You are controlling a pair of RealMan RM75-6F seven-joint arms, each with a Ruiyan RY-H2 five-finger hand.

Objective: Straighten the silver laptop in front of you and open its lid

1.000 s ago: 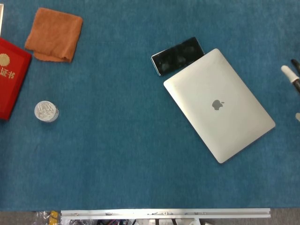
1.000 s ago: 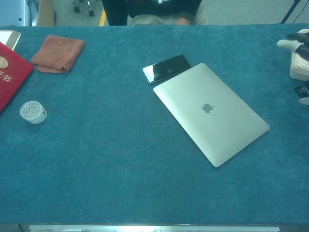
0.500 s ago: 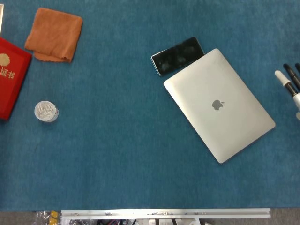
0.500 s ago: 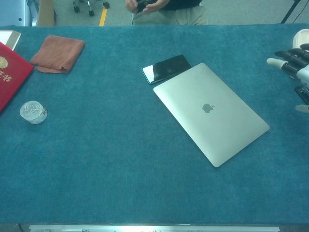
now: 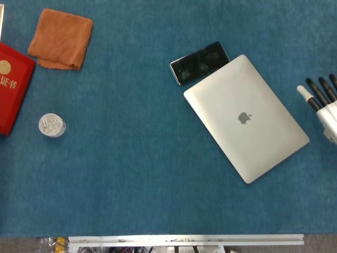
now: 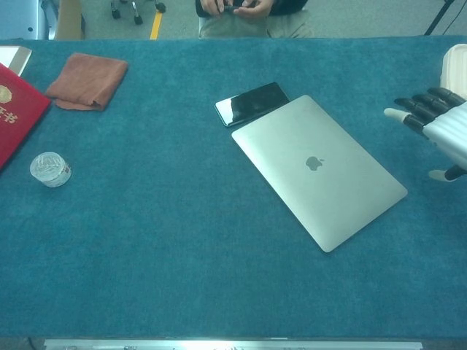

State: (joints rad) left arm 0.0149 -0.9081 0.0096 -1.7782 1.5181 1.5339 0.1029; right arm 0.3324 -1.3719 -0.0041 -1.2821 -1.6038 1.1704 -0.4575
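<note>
My right hand (image 5: 322,103), fingers spread, hovers beside the closed, skewed silver laptop (image 5: 246,117) on blue felt.

White right hand (image 6: 443,133) with slim black fingers (image 6: 417,108), two white-tipped.

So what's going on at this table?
A robot is about to straighten and open the laptop, which lies closed and skewed on the blue table, its far corner at a black phone. Its right robot hand, open and empty, hovers beside the laptop, not touching it. No left hand shows.
</note>
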